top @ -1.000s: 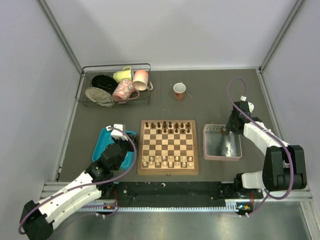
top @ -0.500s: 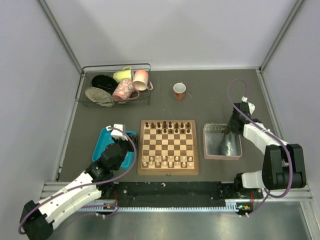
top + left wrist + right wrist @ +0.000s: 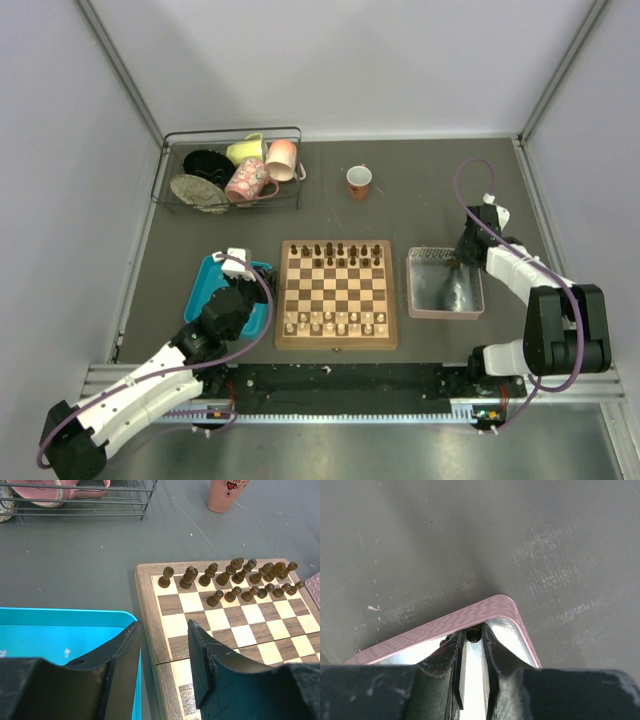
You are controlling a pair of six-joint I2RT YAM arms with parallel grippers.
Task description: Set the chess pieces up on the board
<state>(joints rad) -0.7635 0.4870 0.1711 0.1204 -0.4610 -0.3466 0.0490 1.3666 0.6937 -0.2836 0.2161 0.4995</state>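
Filling view: grey table [image 3: 420,200]. Black wire rack [image 3: 165,175] of mugs far left. Square checkered wooden chessboard [image 3: 336,343] centre, blue plastic tray [image 3: 205,280] just left, pink-rimmed metal tray [image 3: 445,316] just right. Left gripper [image 3: 163,630] over blue tray's edge, fingers spread, empty. Right gripper [image 3: 474,631] at pink tray's far corner, fingers nearly together around small dark piece [image 3: 474,636]; grip cannot tell. Pink cup [image 3: 359,181] beyond board. Dark brown chess pieces [image 3: 235,580] on board's far rows, cream chessmen [image 3: 335,320] on near rows
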